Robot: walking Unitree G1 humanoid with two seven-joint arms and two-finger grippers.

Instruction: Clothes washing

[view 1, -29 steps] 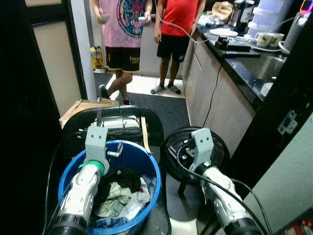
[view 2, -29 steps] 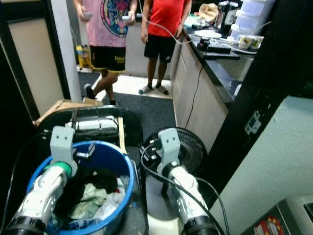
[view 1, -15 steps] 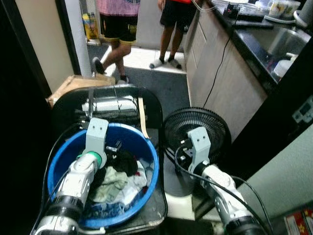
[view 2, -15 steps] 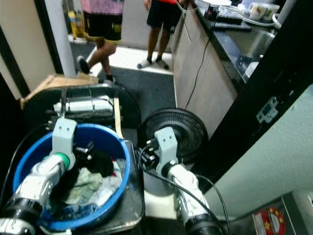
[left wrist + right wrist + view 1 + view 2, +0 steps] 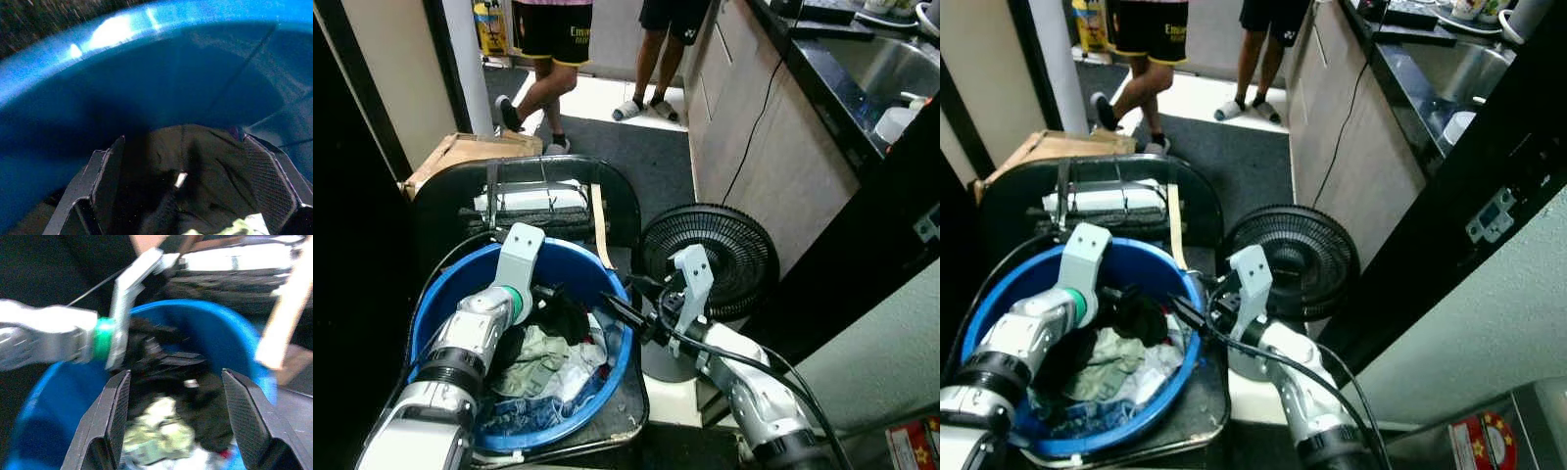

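The wash looks barely begun: the clothes point(image 5: 548, 357), soft crumpled cloth with a black garment point(image 5: 566, 315) on top, lie heaped in the round blue plastic basin point(image 5: 617, 338) at lower left. The left tool point(image 5: 560, 294) spreads wide over that garment, gripping nothing; the right tool point(image 5: 615, 305) gapes empty at the rim.

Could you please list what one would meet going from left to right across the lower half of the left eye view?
Left arm → blue tub of clothes → right hand at the tub's rim → black fan → dark door frame.
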